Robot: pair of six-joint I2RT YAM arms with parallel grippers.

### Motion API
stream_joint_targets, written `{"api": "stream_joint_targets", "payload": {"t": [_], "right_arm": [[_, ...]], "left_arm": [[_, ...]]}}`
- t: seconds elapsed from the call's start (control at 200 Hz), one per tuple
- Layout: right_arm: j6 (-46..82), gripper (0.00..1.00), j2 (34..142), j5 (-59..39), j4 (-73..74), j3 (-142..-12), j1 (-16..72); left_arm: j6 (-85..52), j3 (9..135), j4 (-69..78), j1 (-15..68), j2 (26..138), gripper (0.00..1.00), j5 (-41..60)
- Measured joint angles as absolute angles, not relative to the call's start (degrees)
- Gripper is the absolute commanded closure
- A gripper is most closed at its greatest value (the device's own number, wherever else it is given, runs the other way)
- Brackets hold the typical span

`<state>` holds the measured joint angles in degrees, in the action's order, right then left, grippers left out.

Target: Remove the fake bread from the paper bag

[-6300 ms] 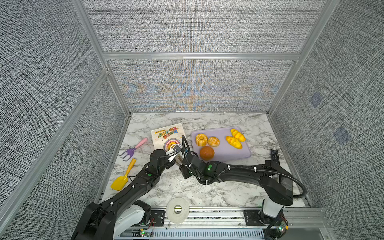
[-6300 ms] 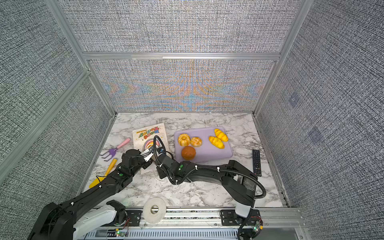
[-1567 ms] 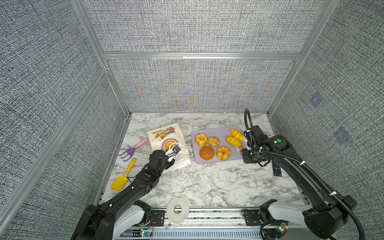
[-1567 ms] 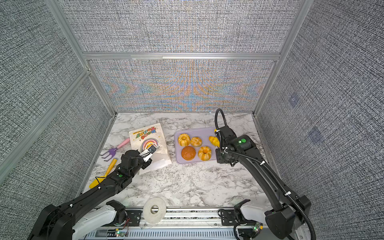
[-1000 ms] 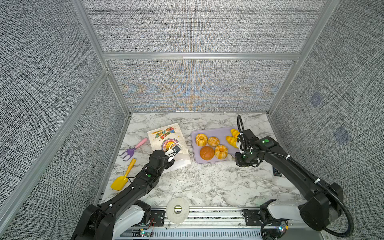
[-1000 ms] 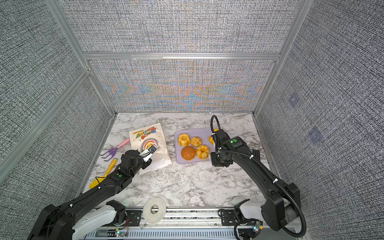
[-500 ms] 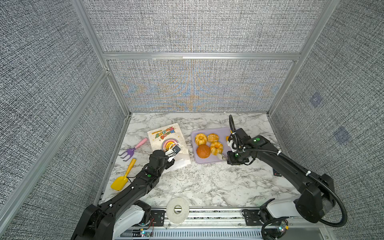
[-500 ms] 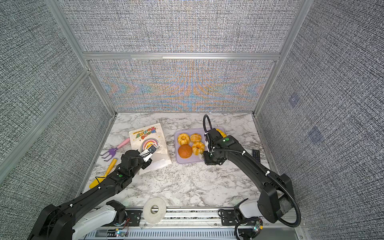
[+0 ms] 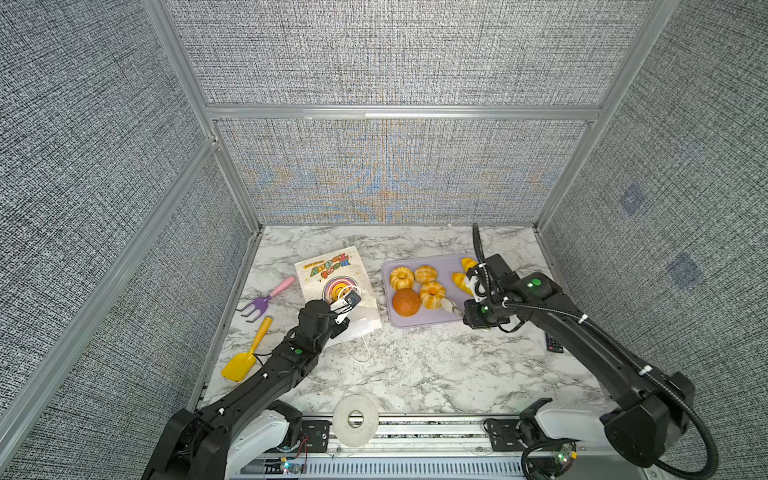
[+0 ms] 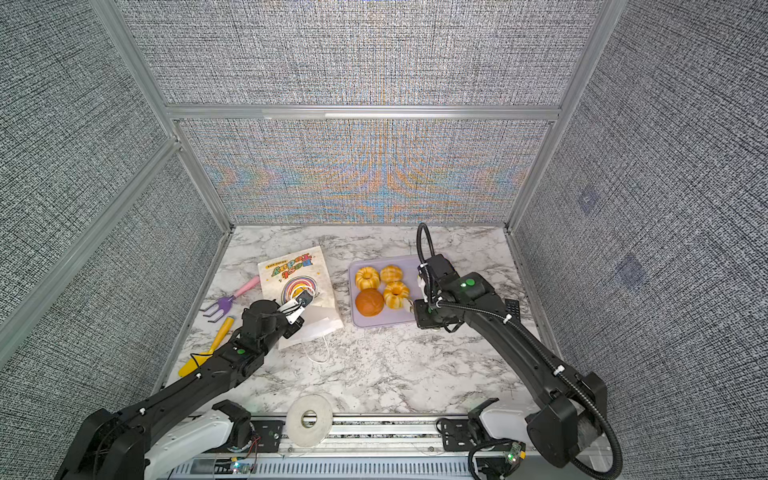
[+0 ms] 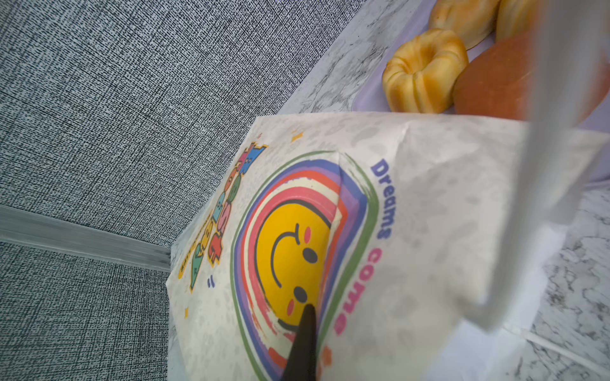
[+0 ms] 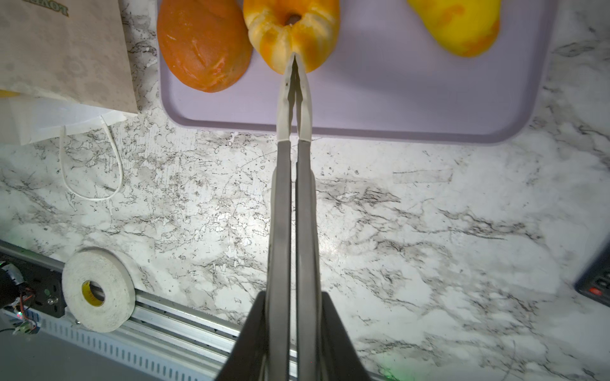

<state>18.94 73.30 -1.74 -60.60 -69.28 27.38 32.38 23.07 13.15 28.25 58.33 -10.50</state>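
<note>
The lilac tray (image 9: pixel 428 320) holds fake bread (image 9: pixel 406 302); the flat paper bag (image 9: pixel 332 270), mouth toward the robot, is pinched by the left gripper (image 9: pixel 351 298); the right gripper (image 12: pixel 293 59) is closed against a ring bun (image 12: pixel 313 33).

Paper bag (image 11: pixel 412 231) flat on marble desk (image 11: pixel 577 264), rainbow smiley print up. Left pincer (image 11: pixel 303 346): one dark fingertip shows over the smiley's edge. At 1 o'clock from the smiley: fluted ring bun (image 11: pixel 425 69) beside brown round bun (image 11: pixel 501 82), on lilac tray (image 11: pixel 364 94). Blurred white strip (image 11: pixel 541 165) at 3 o'clock, unidentified.

Free table (image 9: pixel 419 365) centre; paper bag (image 9: pixel 332 274) left, tray (image 9: pixel 436 317) right.
</note>
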Motion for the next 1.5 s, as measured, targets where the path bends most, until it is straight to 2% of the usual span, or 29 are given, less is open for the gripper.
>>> {"api": "stream_joint_targets", "payload": {"t": [0.175,0.55,0.78,1.501], "right_arm": [[18.0,1.00,74.8,1.4,-59.9,-71.0,23.6],[12.0,1.00,93.2,6.9,-54.5,-83.8,22.8],[9.8,1.00,100.2,7.2,-53.5,-89.3,22.8],[10.7,1.00,104.2,0.7,-53.8,-93.9,25.4]], "left_arm": [[32.5,23.1,13.1,28.3,58.3,1.00,-10.5],[32.5,23.0,13.1,28.3,58.2,1.00,-10.5],[32.6,23.0,13.1,28.3,58.2,1.00,-10.5],[32.8,23.0,13.1,28.3,58.2,1.00,-10.5]]}}
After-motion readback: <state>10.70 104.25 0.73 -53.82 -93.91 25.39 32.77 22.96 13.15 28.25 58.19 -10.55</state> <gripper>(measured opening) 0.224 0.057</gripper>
